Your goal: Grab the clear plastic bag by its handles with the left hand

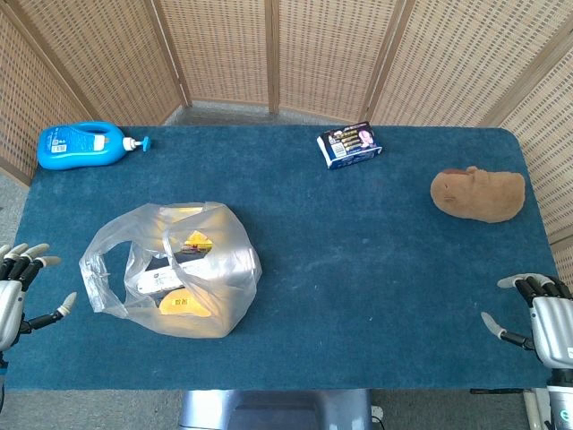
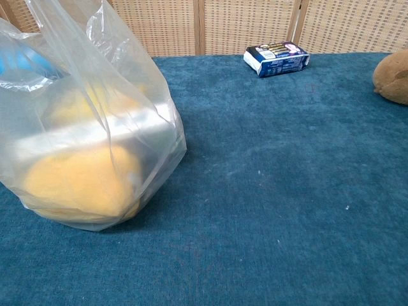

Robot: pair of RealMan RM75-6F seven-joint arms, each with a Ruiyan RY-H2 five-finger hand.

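The clear plastic bag (image 1: 175,267) lies on the blue table (image 1: 358,233) at the front left, with yellow packets and a white box inside. Its handles (image 1: 106,269) loop out on the bag's left side, standing up above the cloth. In the chest view the bag (image 2: 83,140) fills the left half, close to the camera. My left hand (image 1: 20,287) hovers at the table's left edge, fingers spread, holding nothing, a short way left of the handles. At the front right edge, my right hand (image 1: 537,309) is open and empty. Neither hand appears in the chest view.
A blue pump bottle (image 1: 82,145) lies at the back left corner. A pack of tissues (image 1: 350,145) sits at the back centre, also in the chest view (image 2: 277,58). A brown plush toy (image 1: 478,193) rests at the right. Wicker screens surround the table.
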